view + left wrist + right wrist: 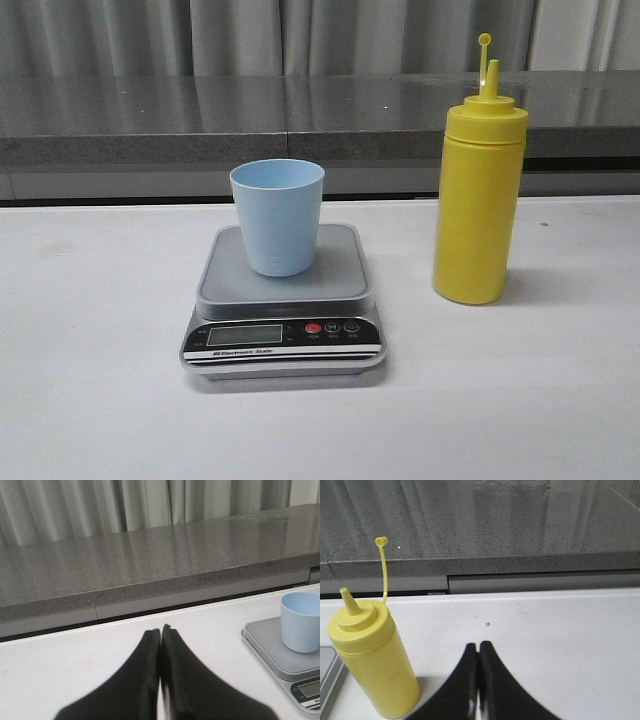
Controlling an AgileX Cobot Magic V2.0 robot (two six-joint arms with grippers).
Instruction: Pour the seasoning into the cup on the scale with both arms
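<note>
The left gripper (160,630) hangs over bare white surface (90,400), its fingers (147,652) pressed together with nothing between them. To its right sits the scale (285,305), black panel and red button facing the camera. The cup (277,215) stands upright on the scale's platform, near the middle. Farther right, apart from the scale, the bottle (478,200) stands upright on the surface, nozzle uncapped, the small cap sticking up on its tether. The right gripper (479,645) hovers just beside the bottle, fingers (492,672) clenched on nothing.
</note>
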